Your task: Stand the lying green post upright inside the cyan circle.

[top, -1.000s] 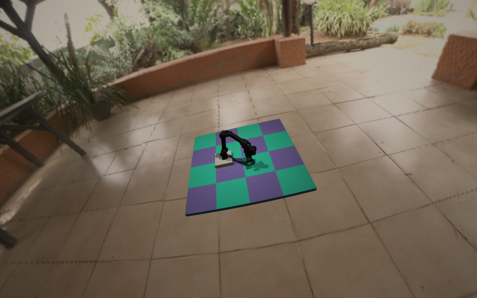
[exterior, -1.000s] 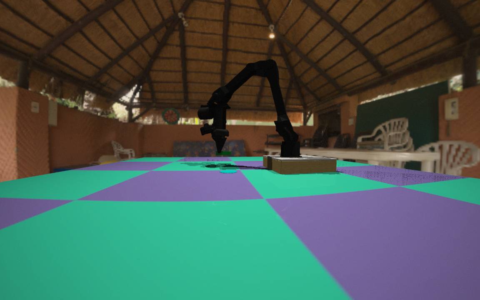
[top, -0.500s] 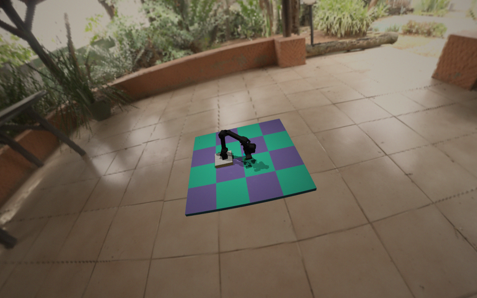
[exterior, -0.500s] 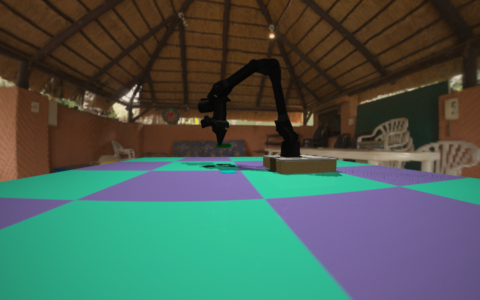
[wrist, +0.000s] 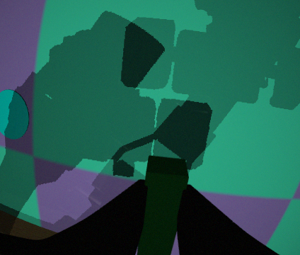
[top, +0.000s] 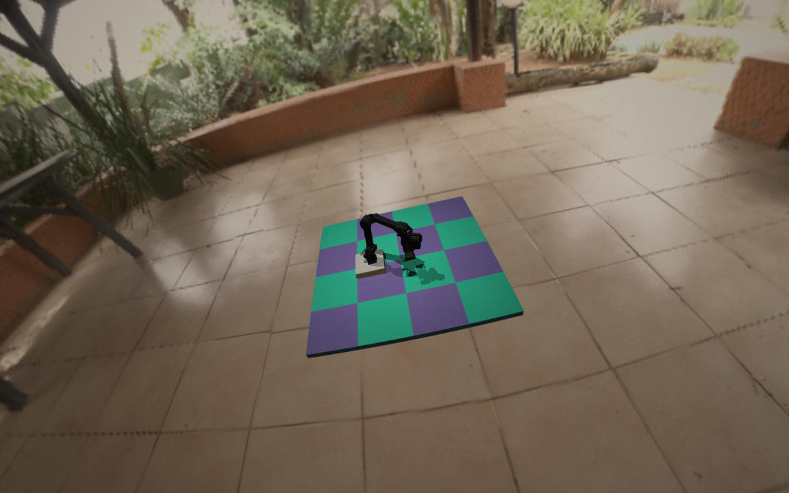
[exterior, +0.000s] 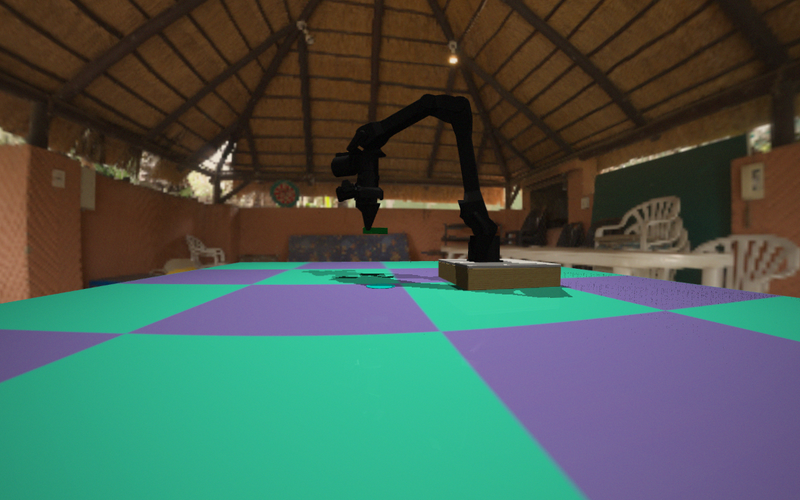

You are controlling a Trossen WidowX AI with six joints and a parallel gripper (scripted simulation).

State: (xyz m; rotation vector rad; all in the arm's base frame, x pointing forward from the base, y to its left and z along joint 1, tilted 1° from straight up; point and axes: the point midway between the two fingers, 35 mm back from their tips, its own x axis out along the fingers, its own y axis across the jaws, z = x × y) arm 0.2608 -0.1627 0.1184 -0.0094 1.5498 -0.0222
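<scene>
In the exterior view, a tabletop (top: 385, 318) (exterior: 253, 398) checkered in green and purple fills the foreground and narrows toward its far edge. Short of that edge, a flat cyan circle (exterior: 380, 286) (wrist: 1, 113) lies on a purple square, partly in shadow in the wrist view. Above the tabletop, the black hand (top: 408, 257) (exterior: 368, 228) (wrist: 163, 191) points straight down, its fingers only slightly apart, closed on the green post (exterior: 378, 230) (wrist: 164, 212). The post is held level, raised clear of the surface and off to the side of the circle. To the right, the arm (top: 388, 222) (exterior: 466, 148) rises from a white-topped wooden block (top: 370, 270) (exterior: 502, 277), which the top view shows closer to the tabletop's left edge than its right. Farther off stand orange walls (exterior: 160, 239) and white chairs (exterior: 651, 217).
</scene>
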